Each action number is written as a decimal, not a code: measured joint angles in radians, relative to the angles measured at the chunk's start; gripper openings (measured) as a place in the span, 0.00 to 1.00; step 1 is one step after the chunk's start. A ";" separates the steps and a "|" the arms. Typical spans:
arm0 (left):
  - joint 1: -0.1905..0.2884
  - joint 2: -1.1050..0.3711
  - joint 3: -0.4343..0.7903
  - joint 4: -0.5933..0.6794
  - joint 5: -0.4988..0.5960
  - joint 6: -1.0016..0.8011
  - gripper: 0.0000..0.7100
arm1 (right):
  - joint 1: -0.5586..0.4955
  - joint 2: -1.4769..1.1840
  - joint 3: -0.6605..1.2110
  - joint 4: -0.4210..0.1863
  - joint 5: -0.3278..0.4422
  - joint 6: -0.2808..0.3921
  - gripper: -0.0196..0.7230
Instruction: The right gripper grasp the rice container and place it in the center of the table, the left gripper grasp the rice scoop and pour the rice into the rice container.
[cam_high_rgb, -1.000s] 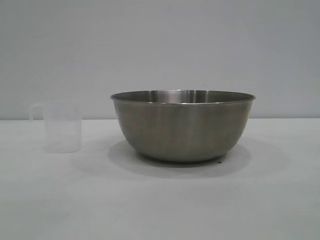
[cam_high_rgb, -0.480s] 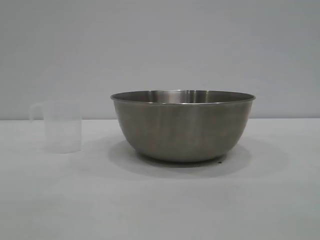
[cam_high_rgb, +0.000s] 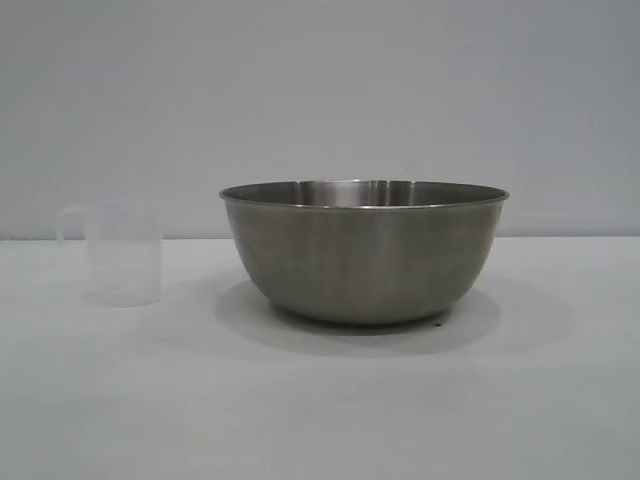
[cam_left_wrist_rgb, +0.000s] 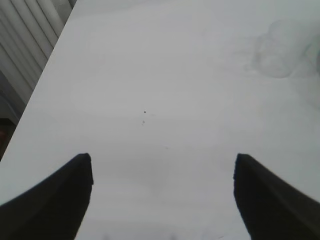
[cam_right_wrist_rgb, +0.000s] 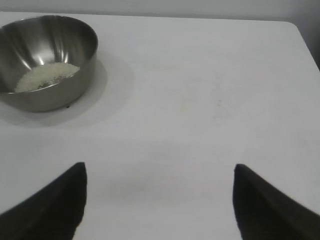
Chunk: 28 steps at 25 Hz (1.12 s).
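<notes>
I am holding my right gripper (cam_right_wrist_rgb: 159, 200) above the table (cam_high_rgb: 320, 400), its two black fingers (cam_right_wrist_rgb: 50, 210) spread wide apart with only bare white surface showing between them; it is gripping nothing. The rice container (cam_right_wrist_rgb: 44, 60) is sitting well away from that gripper, upright on the table, and a small heap of rice (cam_right_wrist_rgb: 46, 76) is lying in the bottom of it.

I am keeping my left gripper (cam_left_wrist_rgb: 162, 195) over the table too, fingers (cam_left_wrist_rgb: 55, 205) likewise standing far apart and empty. The rice scoop (cam_left_wrist_rgb: 280, 50) is showing faintly well beyond it, resting on the table, clear of my fingers.

In the exterior view the rice container (cam_high_rgb: 364, 250) is standing near the middle of the table, its rim level. The rice scoop (cam_high_rgb: 120, 252) is standing upright to the left of the container, near it but not touching, with its loop handle pointing away from the container. Whether any grains are remaining in the scoop I cannot tell. Neither of my arms is showing in that view.
</notes>
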 joint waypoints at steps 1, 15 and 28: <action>0.000 0.000 0.000 0.000 0.000 0.000 0.73 | 0.000 0.000 0.000 0.000 0.000 0.000 0.79; 0.000 0.000 0.000 -0.019 0.000 0.004 0.73 | 0.000 0.000 0.000 0.000 0.000 0.000 0.79; 0.000 0.000 0.000 -0.046 0.000 0.025 0.73 | -0.002 0.000 0.000 0.000 0.000 0.000 0.79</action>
